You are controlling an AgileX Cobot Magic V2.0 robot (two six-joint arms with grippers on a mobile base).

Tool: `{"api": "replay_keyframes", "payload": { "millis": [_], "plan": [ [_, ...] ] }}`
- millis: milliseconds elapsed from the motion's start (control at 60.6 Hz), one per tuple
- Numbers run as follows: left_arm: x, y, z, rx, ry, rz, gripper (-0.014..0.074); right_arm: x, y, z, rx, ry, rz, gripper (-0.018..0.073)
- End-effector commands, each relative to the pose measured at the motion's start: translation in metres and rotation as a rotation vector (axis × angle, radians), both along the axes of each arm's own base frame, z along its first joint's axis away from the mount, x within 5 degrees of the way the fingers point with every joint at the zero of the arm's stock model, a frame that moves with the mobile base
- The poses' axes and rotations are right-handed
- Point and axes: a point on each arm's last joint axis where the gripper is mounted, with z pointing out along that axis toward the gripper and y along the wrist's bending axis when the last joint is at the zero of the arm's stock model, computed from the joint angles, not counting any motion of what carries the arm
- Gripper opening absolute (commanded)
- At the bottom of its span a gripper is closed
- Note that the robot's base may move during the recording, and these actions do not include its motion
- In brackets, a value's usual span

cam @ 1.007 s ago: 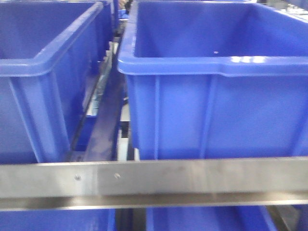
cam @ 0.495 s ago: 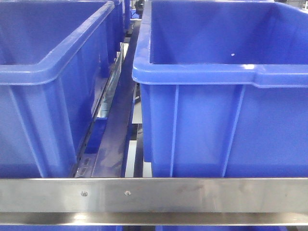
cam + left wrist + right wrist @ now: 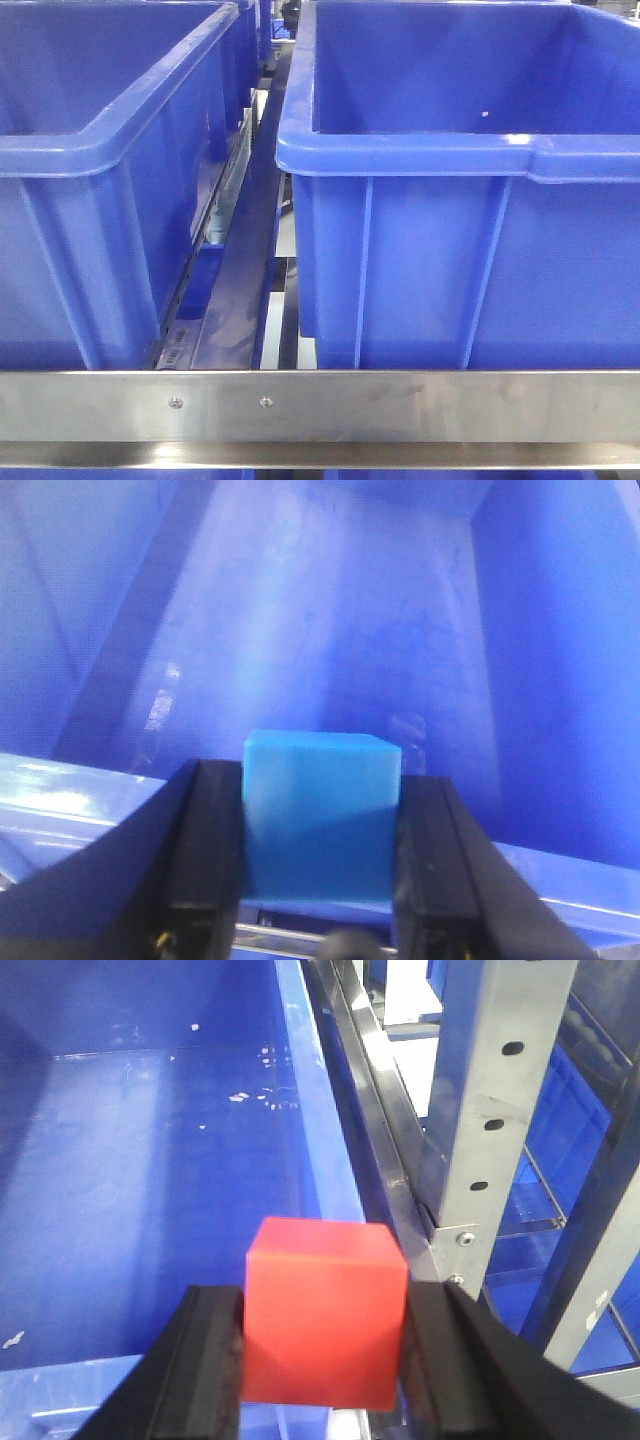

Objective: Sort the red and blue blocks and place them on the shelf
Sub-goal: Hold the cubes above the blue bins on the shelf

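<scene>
My left gripper (image 3: pixel 318 825) is shut on the blue block (image 3: pixel 320 815), held over the near rim of a large blue bin (image 3: pixel 330 630) and facing its inside. My right gripper (image 3: pixel 322 1345) is shut on the red block (image 3: pixel 325 1310), held above the right edge of another blue bin (image 3: pixel 130 1160). The shelf's steel front rail (image 3: pixel 400 405) crosses the bottom of the front view. No gripper or block shows in the front view.
Two large blue bins (image 3: pixel 90 170) (image 3: pixel 470 200) stand side by side on the shelf with a narrow gap and a roller track (image 3: pixel 235 270) between them. A perforated steel upright (image 3: pixel 490 1110) rises just right of the red block.
The front view has shifted, so the bins and rail now sit lower and further right than earlier. It has held still for the last half second.
</scene>
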Motion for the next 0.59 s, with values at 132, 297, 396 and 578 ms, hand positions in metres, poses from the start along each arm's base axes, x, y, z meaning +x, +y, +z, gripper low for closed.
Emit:
{"api": "replay_keyframes", "payload": {
  "millis": [132, 297, 396, 578],
  "plan": [
    [0.0033, -0.0003, 0.0161, -0.009, -0.104, -0.001, 0.0122, 0.0015, -0.0003, 0.0168, -0.029, -0.114, 0.002, 0.0057],
    [0.0033, -0.0003, 0.0161, -0.009, -0.104, -0.001, 0.0122, 0.0015, -0.0003, 0.0168, -0.029, -0.114, 0.002, 0.0057],
    [0.0034, -0.0003, 0.0163, -0.009, -0.106, -0.001, 0.0122, 0.0015, -0.0003, 0.0168, -0.029, -0.114, 0.002, 0.0057],
    [0.0034, -0.0003, 0.0161, -0.009, -0.104, -0.001, 0.0122, 0.0015, -0.0003, 0.0168, -0.029, -0.114, 0.002, 0.0057]
  ]
}}
